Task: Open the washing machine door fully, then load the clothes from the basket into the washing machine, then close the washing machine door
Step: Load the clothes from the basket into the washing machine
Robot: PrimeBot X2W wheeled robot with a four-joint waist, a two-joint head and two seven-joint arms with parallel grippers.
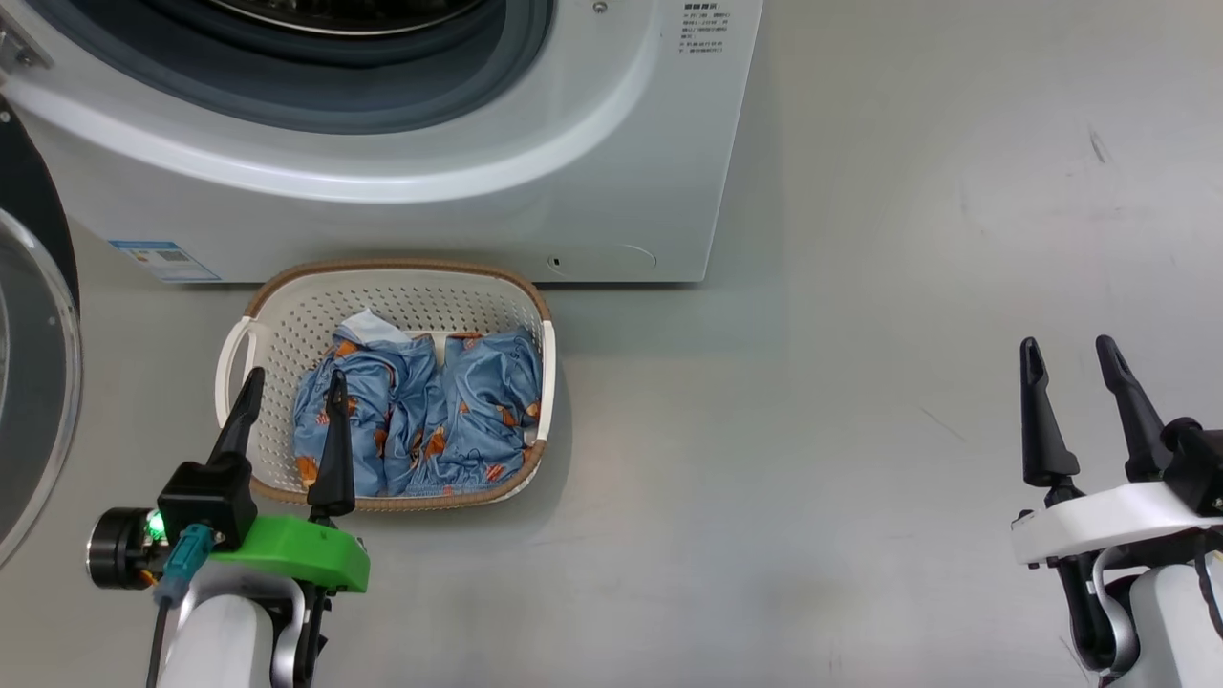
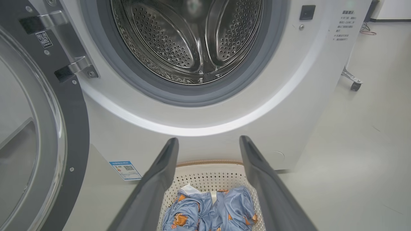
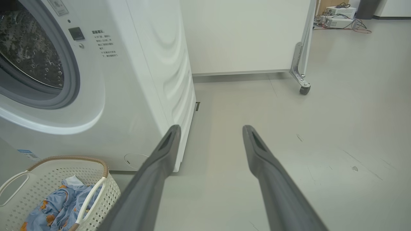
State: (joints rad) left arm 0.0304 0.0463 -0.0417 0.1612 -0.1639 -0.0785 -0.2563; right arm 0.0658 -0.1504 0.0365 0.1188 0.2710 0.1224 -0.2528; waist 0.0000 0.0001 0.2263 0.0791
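Observation:
The white washing machine [image 1: 459,205] stands open, its steel drum [image 2: 189,38] bare inside. Its door [image 1: 33,382], black-rimmed with a glass bowl, is swung out to the left [image 2: 38,134]. In front sits the cream basket [image 1: 396,279] with light-blue printed clothes [image 1: 430,411] inside. My left gripper [image 1: 293,382] is open, hovering above the basket's left near part, with nothing between its fingers. The clothes [image 2: 208,210] show below those fingers in the left wrist view. My right gripper [image 1: 1068,354] is open over bare floor far to the right; its view catches the basket [image 3: 61,192].
Grey floor spreads to the right of the machine. A white panel on a caster wheel [image 3: 303,89] stands behind the machine's right side, with cables and boxes [image 3: 340,14] further back.

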